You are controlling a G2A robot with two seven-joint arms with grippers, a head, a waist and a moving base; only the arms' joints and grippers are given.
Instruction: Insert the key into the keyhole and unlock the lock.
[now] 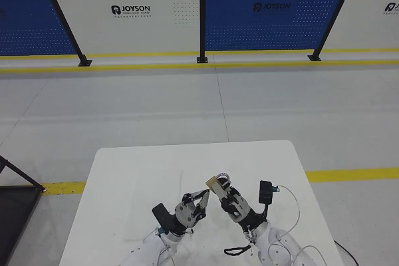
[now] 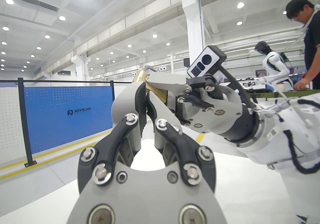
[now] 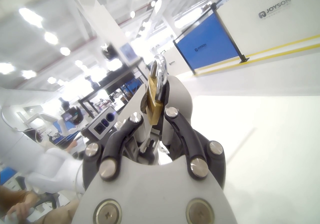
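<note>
Right tool (image 3: pixel 160 90) is squeezed shut on the lock (image 3: pixel 153 100), a little gold block with a shiny silver loop (image 3: pixel 161 70) on top. It holds the lock up in the air over the white counter (image 1: pixel 133 179), near the robot's side. Left tool (image 2: pixel 145 98) has its two pads pressed close together. Its tip is just beside the gold end of the lock. The key is too small to tell between those pads.

What could go wrong? I think the key could miss the keyhole and slide off the gold side, because the hole is tiny and both things hang in the air. A hard push could twist the lock in its grip. A loose pinch could let the key fall onto the counter.

Behind the counter stand blue and white wall panels (image 1: pixel 266 26). Each has a small logo with one word beside it.
</note>
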